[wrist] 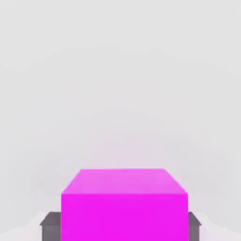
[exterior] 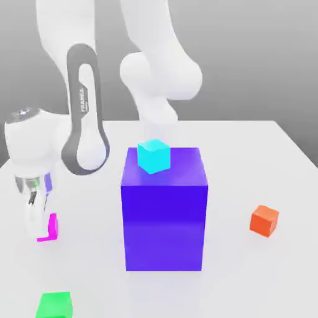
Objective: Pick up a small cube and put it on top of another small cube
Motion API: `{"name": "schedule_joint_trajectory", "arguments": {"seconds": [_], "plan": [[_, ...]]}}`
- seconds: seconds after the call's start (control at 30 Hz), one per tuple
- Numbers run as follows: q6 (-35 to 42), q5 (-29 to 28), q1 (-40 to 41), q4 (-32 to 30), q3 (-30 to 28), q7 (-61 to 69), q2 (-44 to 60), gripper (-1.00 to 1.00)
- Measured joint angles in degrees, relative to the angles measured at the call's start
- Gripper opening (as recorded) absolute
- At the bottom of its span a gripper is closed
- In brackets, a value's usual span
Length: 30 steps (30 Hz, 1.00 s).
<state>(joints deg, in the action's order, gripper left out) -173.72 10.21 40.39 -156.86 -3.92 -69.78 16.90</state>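
the gripper (wrist: 124, 226) is clamping its jaws on the magenta cube (wrist: 124, 216), which is sitting squarely between them on the white table (exterior: 242, 149), to the exterior view's left of the big blue block (exterior: 164, 217), whose top is carrying a cyan cube (exterior: 154, 156), while open surface is separating it from the orange cube (exterior: 264, 221).

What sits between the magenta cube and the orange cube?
In the exterior view, the large blue block stands between the magenta cube and the orange cube.
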Motion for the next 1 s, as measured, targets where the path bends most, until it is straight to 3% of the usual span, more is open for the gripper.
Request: {"name": "schedule_joint_trajectory", "arguments": {"seconds": [0.1, 0.3, 0.73, 0.87, 0.9, 1.0], "plan": [[0.71, -0.39, -0.12, -0.18, -0.22, -0.34, -0.85, -1.00], [9.89, -7.37, -2.51, -1.66, -3.61, -5.69, -11.58, -1.00], [27.02, -11.11, -14.88, 23.71, 6.49, -15.06, -3.40, -1.00], [23.19, -12.18, -16.68, 26.59, 6.85, -16.50, 3.32, -1.00], [21.59, -12.39, -16.84, 26.78, 6.73, -16.67, 5.11, 1.00], [21.59, -12.39, -16.84, 26.78, 6.74, -16.67, 5.11, 1.00]]}}
